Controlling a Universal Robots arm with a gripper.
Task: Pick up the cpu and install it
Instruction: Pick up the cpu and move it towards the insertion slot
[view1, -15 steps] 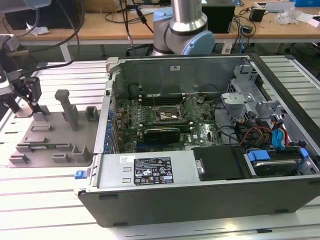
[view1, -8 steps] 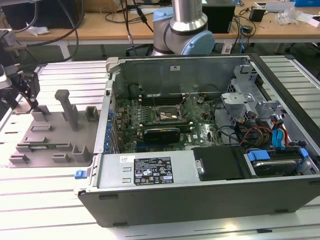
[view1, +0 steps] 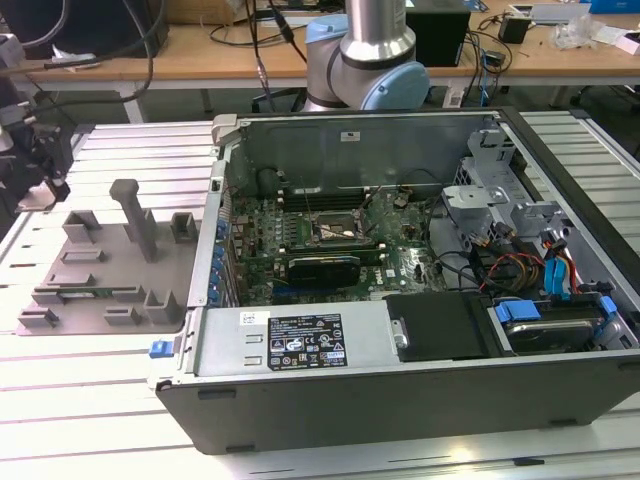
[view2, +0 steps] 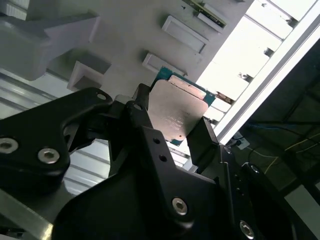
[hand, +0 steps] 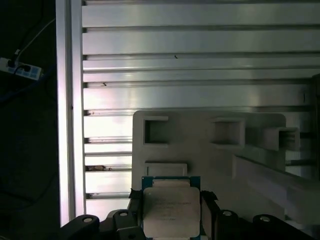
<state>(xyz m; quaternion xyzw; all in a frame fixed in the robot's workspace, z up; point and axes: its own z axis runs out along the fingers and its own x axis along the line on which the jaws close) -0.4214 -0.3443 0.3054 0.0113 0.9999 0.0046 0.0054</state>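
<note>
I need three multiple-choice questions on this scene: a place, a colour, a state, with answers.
1. Where lies the grey plastic tray with posts? A. inside the case B. at the exterior view's left of the open metal computer case C. on the case
2. Which colour rims the silvery square cpu chip? A. red B. blue-green C. yellow
3. The black end effector is: A. open, empty B. shut on a cable C. shut on the chip
Answers: 1B, tray lies beside the case wall; 2B, both wrist views show that edge; 3C, it clamps opposite chip edges.
</note>
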